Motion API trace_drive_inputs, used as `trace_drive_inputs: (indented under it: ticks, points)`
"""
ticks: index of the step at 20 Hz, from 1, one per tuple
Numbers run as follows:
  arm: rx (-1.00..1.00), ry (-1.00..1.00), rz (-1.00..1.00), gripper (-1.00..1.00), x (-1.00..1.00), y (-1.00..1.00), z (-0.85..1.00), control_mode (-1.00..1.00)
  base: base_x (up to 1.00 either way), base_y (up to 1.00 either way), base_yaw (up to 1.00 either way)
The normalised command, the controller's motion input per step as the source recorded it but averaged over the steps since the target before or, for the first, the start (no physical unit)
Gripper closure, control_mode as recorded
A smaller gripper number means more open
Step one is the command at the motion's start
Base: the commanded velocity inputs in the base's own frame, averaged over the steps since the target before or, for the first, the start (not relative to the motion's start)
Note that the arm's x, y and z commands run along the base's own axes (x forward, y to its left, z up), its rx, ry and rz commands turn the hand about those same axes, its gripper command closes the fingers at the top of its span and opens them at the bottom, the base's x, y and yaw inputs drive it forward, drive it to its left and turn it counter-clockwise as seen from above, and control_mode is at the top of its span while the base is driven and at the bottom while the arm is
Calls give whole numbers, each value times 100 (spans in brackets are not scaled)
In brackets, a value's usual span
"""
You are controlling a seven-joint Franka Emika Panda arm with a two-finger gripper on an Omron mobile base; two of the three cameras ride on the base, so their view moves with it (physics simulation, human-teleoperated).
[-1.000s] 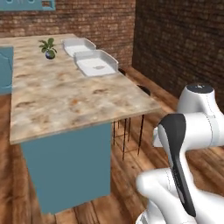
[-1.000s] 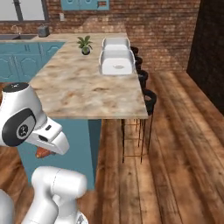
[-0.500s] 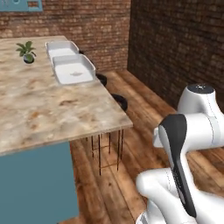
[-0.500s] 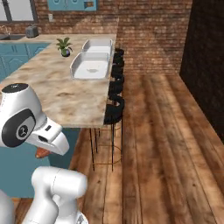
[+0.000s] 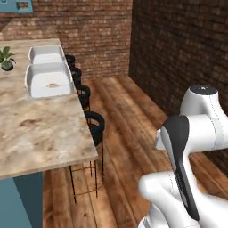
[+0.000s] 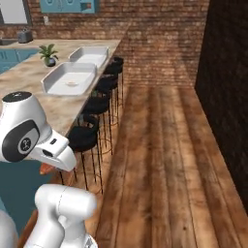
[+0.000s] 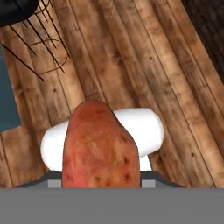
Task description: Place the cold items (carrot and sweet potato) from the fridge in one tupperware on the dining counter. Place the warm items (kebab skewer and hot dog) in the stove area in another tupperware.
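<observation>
Far left in the left base view: a small potted plant on the dining counter, near its far end. Just right of the plant, 2 white tupperware tubs in a row along the counter's right edge. In the nearer tub, a small orange carrot lying flat on the bottom, about in the middle. The farther tub just behind, touching or almost touching the nearer one; contents not clear from here. Further right, below the counter edge, a row of black round stools on thin metal legs. Then wooden plank floor, and a dark brick wall at the right.

In the right base view, the same counter at the left, with the plant, the nearer tub with a small orange speck inside, and the farther tub behind. Stools to the right of the counter edge. Low at the left, under the white wrist, a small reddish-orange piece of the sweet potato visible.

In the hand view, the sweet potato large in the lower middle, standing up out of the gripper and hiding the fingertips. Jaws partly apart and closed on the sweet potato, held from both sides. Below it, plank floor, well apart from both tubs on the counter.
</observation>
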Motion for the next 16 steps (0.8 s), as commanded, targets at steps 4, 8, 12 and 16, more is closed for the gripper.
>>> trace_drive_inputs:
  ticks: [4,8,12,16]
  points:
    - [0,0,0,100,0,0,0,100,56,-100,49]
    - [0,0,0,100,0,0,0,100,36,-87,72]
    - [0,0,0,100,0,0,0,100,7,-70,81]
    - [0,0,0,100,0,0,0,100,5,-82,76]
